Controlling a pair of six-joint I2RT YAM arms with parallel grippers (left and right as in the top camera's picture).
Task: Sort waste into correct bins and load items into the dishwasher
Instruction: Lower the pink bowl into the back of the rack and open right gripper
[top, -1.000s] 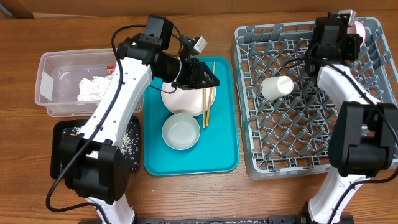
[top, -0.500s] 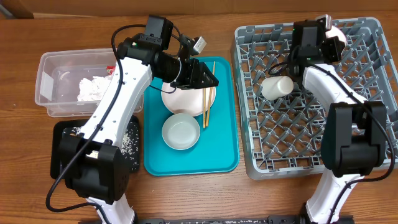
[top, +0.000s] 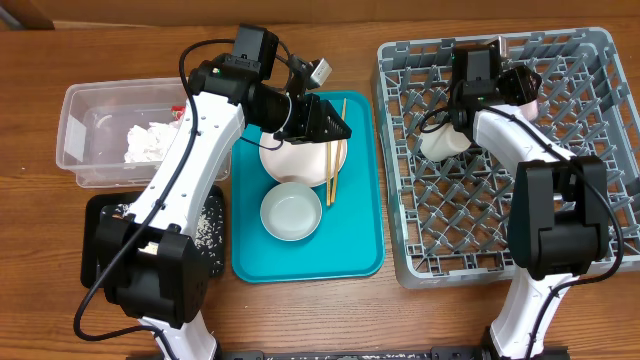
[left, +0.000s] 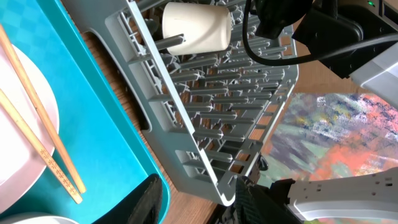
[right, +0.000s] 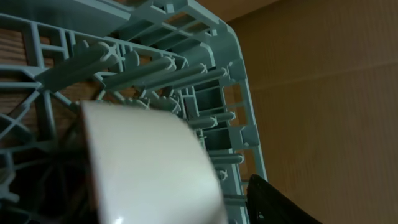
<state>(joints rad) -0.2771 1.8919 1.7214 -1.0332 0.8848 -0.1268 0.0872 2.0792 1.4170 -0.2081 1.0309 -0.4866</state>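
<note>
The white cup (top: 446, 140) lies on its side in the dish rack (top: 470, 225), near its left edge. The right gripper (top: 458, 105) sits just above it, can't tell if it's clenched or released. The left gripper (top: 342, 128) hangs over the plate (top: 285, 160), fingers spread, empty.

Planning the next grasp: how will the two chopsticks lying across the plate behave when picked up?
The chopsticks look thin, straight and wooden, so probably stiff and light. They lie side by side, partly on the plate, tips over the teal tray, so a nudge may roll them apart. Being slender, one could slip from a pinch.
</note>
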